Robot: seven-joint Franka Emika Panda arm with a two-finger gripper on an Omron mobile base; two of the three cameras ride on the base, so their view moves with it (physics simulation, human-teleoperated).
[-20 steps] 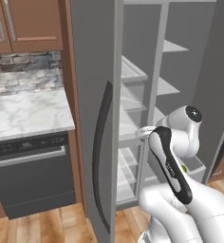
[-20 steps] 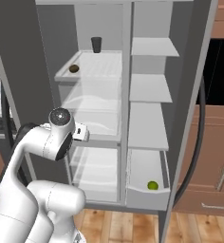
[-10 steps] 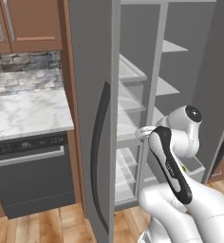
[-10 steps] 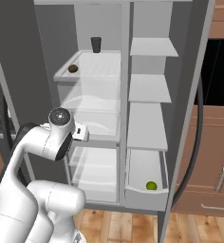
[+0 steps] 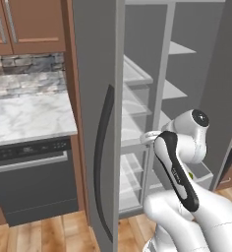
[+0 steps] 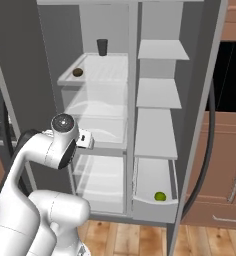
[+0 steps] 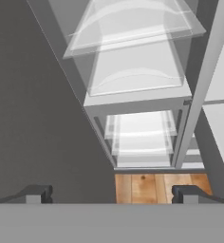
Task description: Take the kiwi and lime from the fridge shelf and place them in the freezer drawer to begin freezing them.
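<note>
Beside the fridge shelves, unchanged since the earlier frames: gripper (image 7: pixel 112 194) spread apart, holding nothing; kiwi (image 6: pixel 77 72) on top shelf (image 6: pixel 110 67); lime (image 6: pixel 160 196) in freezer drawer (image 6: pixel 155 209).

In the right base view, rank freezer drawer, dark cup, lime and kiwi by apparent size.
1. freezer drawer
2. dark cup
3. lime and kiwi: look about alike; the kiwi sits farther back, so unranked.
</note>
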